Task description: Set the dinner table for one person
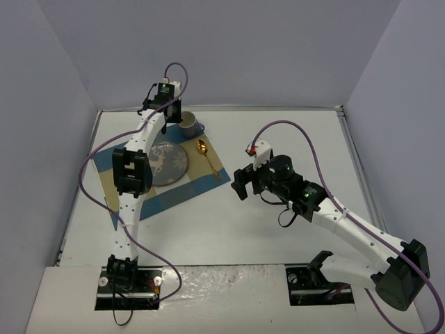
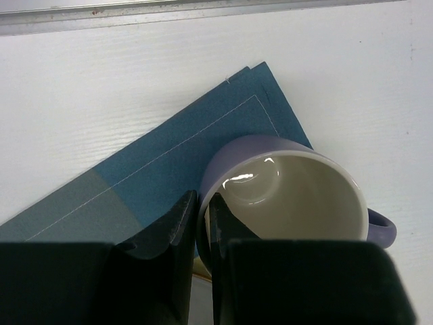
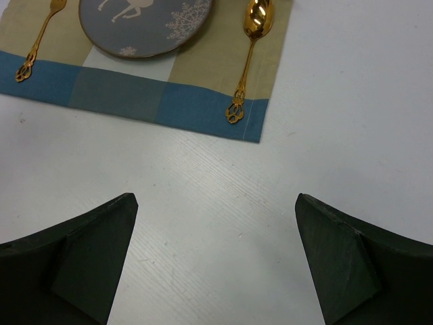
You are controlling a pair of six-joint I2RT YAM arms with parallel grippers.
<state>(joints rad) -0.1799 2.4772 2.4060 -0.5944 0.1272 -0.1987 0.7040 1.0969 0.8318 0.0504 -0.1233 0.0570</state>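
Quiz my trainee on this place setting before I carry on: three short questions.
1. Fill in: the spoon lies on the ___, beside the plate.
2. Which thing does the left pincer pinch? A the plate, B the mug, C the spoon.
3. True or false: the right pincer is shut on the spoon.
Key: 1 placemat; 2 B, by its rim; 3 false, it is open above the bare dinner table.
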